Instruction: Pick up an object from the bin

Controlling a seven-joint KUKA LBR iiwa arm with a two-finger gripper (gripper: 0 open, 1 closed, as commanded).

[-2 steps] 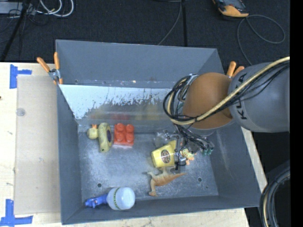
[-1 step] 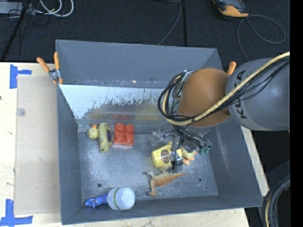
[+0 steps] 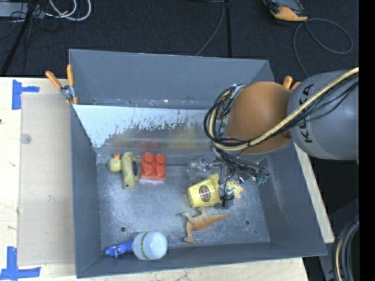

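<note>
My gripper (image 3: 226, 189) hangs low in the right half of the bin, mostly hidden under the arm's orange cover. A yellow cylindrical toy with a dark label (image 3: 203, 194) lies right against its left side. Whether the gripper has hold of that toy cannot be made out. Just below them an orange lizard-like figure (image 3: 203, 222) lies flat on the bin floor.
A red toy brick (image 3: 153, 167) and a yellow duck-shaped toy (image 3: 125, 169) lie side by side at the left. A white ball-shaped thing with a blue end (image 3: 145, 246) rests by the front wall. The arm and its cables cover the bin's right side.
</note>
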